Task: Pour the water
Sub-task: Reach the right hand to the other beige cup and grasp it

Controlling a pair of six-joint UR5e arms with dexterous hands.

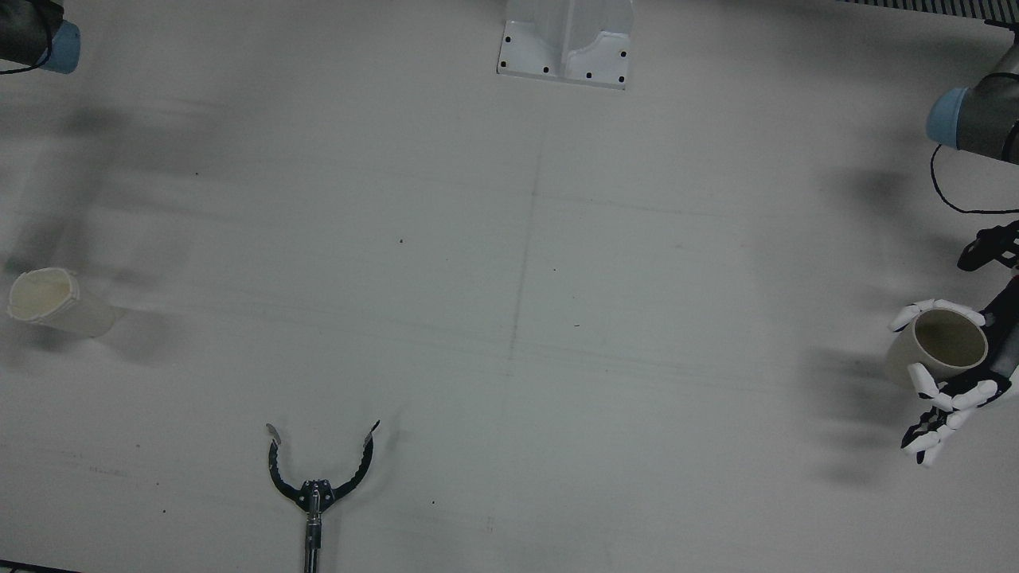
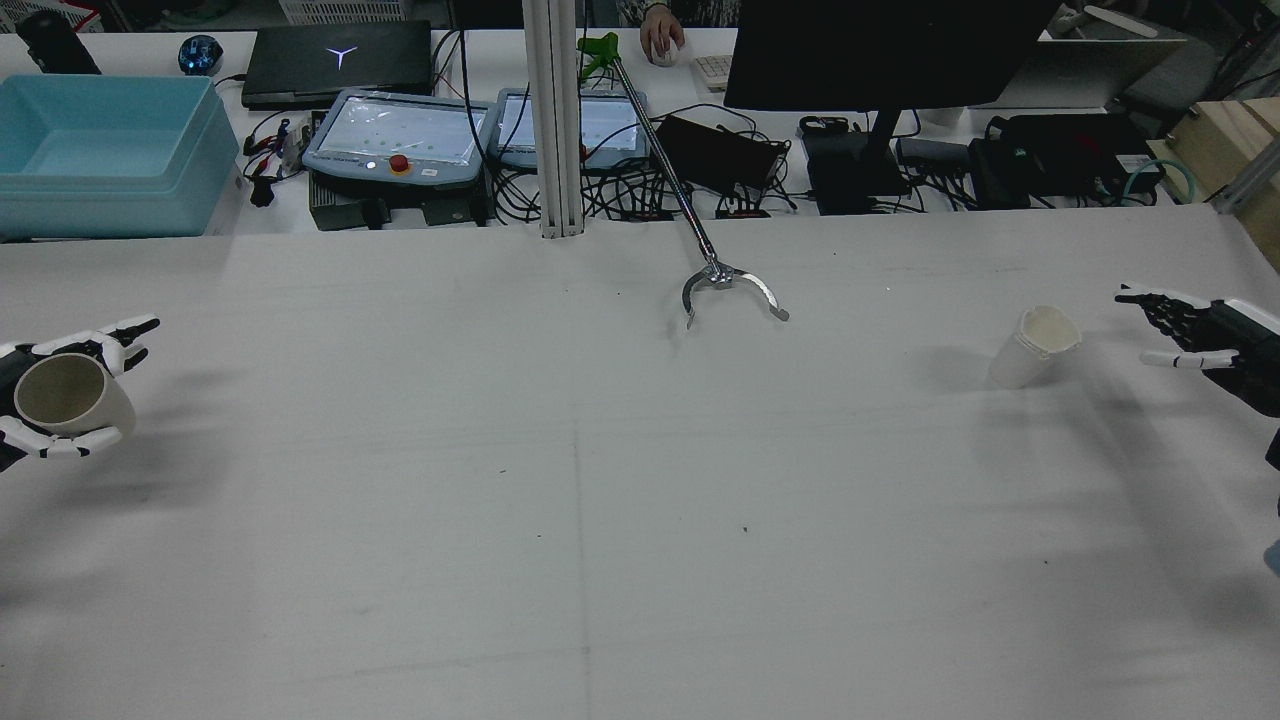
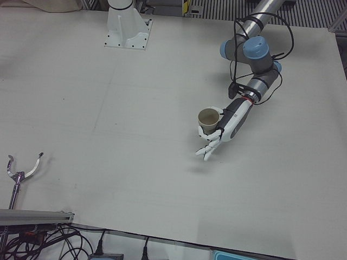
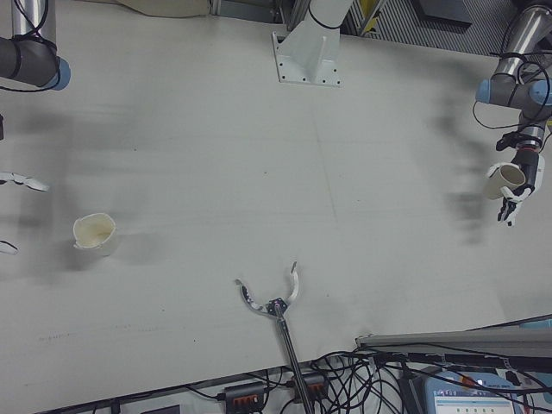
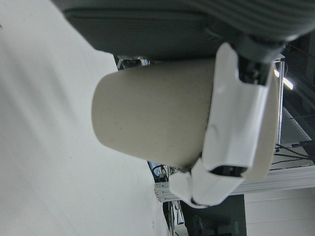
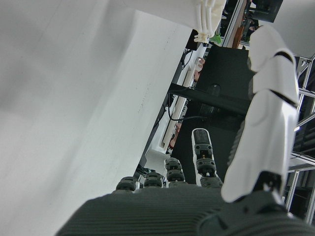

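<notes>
Right hand (image 2: 1205,340) cut by right edge in rear view; absent from front view, only fingertips at left edge of right-front view. Left hand (image 2: 60,400) clipped at left edge of rear view. Inside of held cup (image 1: 943,344) in shadow (contents unreadable). White cup (image 6: 197,14) only sliver at top of right hand view. Grabber tool (image 1: 318,485) handle runs off bottom of front view.

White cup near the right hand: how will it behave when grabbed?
The white cup likely crushes easily: its rim already looks dented and thin. It probably tips readily too, since it stands unheld on the table. The right hand is open beside it, not touching.
</notes>
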